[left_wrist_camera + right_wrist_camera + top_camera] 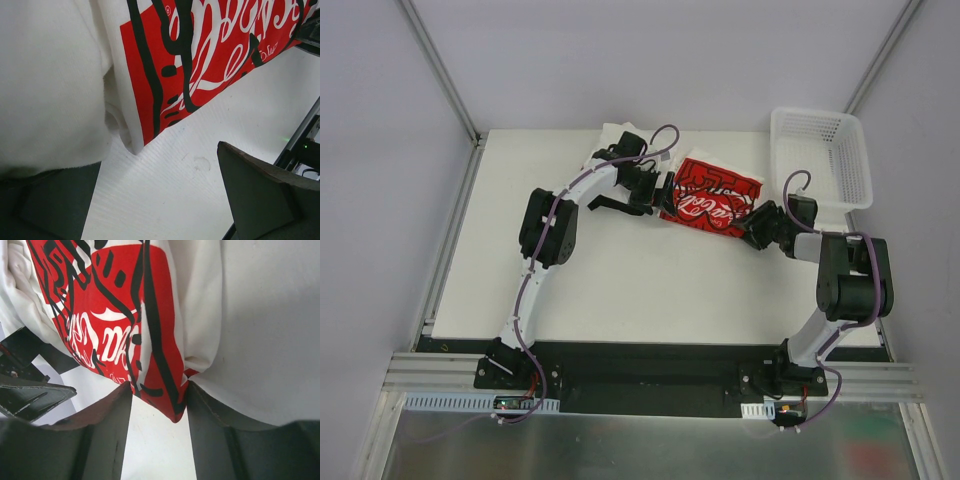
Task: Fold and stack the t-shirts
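While folded and lying at far middle of counter [620,290]: red shirt [712,192], touching white shirts [45,85]. Left hand [155,200] wide open, empty, beside its edge. Right hand [159,395] half open astride its corner, seemingly not yet pinching. Judged midway: one fold made, tidying and stacking left.

A white plastic mesh basket [820,155] stands open side up in the upper right of the top view, at the far right corner of the white table [620,290]. Aluminium frame rails [440,70] run diagonally across the upper left and upper right. A black strip [650,365] crosses the lower frame between silver extrusions [430,375]. A reflective metal sheet [620,450] fills the bottom edge.
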Robot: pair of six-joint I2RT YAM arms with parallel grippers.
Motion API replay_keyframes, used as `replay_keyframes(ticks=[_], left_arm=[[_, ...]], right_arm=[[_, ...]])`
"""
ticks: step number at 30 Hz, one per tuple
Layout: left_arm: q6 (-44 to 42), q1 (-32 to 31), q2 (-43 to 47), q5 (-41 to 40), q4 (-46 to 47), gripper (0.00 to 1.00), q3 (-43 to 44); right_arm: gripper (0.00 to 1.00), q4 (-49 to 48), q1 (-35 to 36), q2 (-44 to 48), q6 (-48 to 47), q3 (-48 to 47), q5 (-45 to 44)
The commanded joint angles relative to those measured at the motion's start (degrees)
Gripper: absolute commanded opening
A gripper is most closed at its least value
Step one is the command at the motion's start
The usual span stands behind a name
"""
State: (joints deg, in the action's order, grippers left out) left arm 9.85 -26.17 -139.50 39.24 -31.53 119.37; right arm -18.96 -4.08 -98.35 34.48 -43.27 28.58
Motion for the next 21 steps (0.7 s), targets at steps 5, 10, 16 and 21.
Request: replay_keyframes(ticks=[5, 10, 16, 21], left_arm=[[-0.4, 0.6, -0.2, -0.3, 3.3, 0.97, -1.8], [-0.3, 0.6, -0.3, -0.2, 3.8, 0.97, -2.2], [-0.4, 0.6, 0.3, -0.5, 3.8, 0.97, -2.7], [-0.4, 0.5, 1.5, -0.7, 3.8, 0.96, -3.8]], right_arm=[[0.34, -5.0, -0.1, 0.7, 0.7, -0.1, -1.6], [0.01, -4.9, 0.1, 1.2, 0.7, 0.5, -1.8], [0.00, -3.8, 0.6, 4.3, 0.6, 2.7, -2.0], [0.01, -1.3, 1.9, 9.6, 1.0, 5.5, -1.7]])
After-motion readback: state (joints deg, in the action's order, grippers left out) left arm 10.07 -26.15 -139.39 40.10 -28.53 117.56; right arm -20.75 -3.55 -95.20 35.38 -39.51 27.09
